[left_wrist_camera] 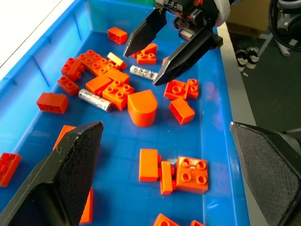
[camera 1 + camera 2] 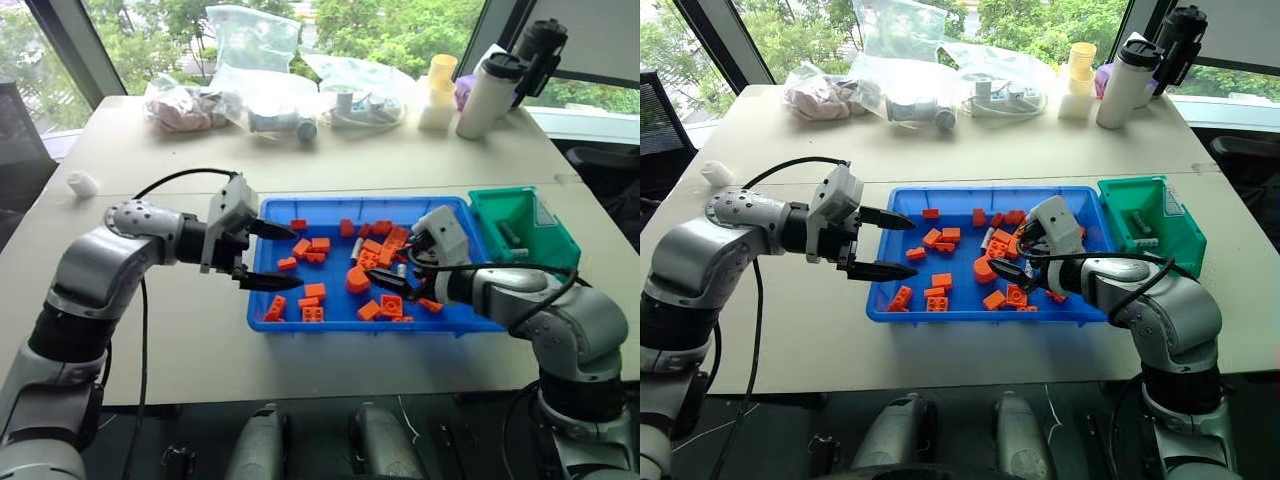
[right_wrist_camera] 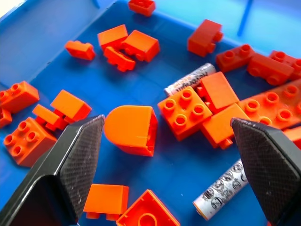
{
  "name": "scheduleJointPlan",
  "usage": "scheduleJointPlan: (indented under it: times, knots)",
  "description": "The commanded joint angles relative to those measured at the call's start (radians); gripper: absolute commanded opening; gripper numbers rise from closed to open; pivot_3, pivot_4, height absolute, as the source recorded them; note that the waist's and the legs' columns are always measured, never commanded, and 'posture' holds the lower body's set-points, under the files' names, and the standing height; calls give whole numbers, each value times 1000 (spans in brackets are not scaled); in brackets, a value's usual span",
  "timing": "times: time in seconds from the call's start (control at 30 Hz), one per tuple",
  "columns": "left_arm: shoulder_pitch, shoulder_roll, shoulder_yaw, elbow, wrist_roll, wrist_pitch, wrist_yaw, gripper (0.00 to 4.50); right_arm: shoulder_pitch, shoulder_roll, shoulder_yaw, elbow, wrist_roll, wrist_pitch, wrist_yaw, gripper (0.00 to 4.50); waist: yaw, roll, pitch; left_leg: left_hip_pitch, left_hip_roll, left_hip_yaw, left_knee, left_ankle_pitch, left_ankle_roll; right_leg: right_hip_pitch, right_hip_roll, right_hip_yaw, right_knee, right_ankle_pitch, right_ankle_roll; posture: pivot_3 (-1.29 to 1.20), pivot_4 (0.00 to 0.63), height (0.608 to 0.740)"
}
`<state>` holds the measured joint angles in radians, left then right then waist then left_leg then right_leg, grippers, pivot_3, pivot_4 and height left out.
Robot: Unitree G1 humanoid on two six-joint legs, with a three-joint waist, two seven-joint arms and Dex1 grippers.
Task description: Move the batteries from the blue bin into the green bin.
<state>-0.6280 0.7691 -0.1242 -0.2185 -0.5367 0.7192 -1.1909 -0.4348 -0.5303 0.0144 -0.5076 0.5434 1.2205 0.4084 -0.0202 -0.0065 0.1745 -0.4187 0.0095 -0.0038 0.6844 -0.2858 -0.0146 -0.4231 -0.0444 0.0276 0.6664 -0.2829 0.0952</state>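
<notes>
Reaching stage: both tools sit open and empty over the wide bright-blue plastic bin (image 2: 262, 312).
Head views: the left tool (image 2: 270, 255) hangs spread at the bin's left rim; the right tool (image 2: 1022, 260) hovers over the pile of orange plastic bricks (image 2: 940, 237) near the bin's right end. The small deep green plastic bin (image 2: 1180, 238) stands just beside the blue one, with at least one grey cylinder already inside, by my reading.
Left wrist view: two silver-grey metal batteries (image 1: 95, 99) lie among the bricks, one right under the right tool's fingertips (image 1: 178, 66).
Right wrist view: two batteries lie on the blue floor, one touching a studded brick, one nearer the tool's own finger.
Progress: partly done; at least two batteries left to move.
</notes>
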Motion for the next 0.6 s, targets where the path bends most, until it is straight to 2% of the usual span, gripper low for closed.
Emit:
scheduleJointPlan:
  times: [0.03, 0.2, 0.3, 0.6]
  knots:
    - [2, 0, 27, -16, -8, -4, 14, 4500, -74, 21, 71, 83, -67, -110, 4, 4414, 0, 0, 0, 0, 0, 0, 0, 0, 0, 0, 0, 0, 0, 0, 0, 0, 150, 740]
    - [22, 8, 34, -22, 0, -8, 35, 4500, -224, 117, 102, 258, -81, -117, 1, 4414, 0, 0, 0, 0, 1, 1, -1, 0, 0, -1, 0, 0, 0, 0, 0, 0, 150, 740]
    - [37, 8, 45, -38, -9, -2, 55, 4500, -271, 158, 78, 325, -55, -45, 7, 4414, 6, 0, 0, 0, 1, 0, -1, 0, 0, -1, 0, 0, 1, 0, 0, 0, 150, 740]
    - [92, -3, 73, -95, -36, 16, 114, 4500, -303, 147, 103, 432, -88, 24, 14, 4414, 4, 0, 0, -1, 0, 0, -1, 0, 0, -1, -2, 0, 0, 0, 0, 0, 150, 740]
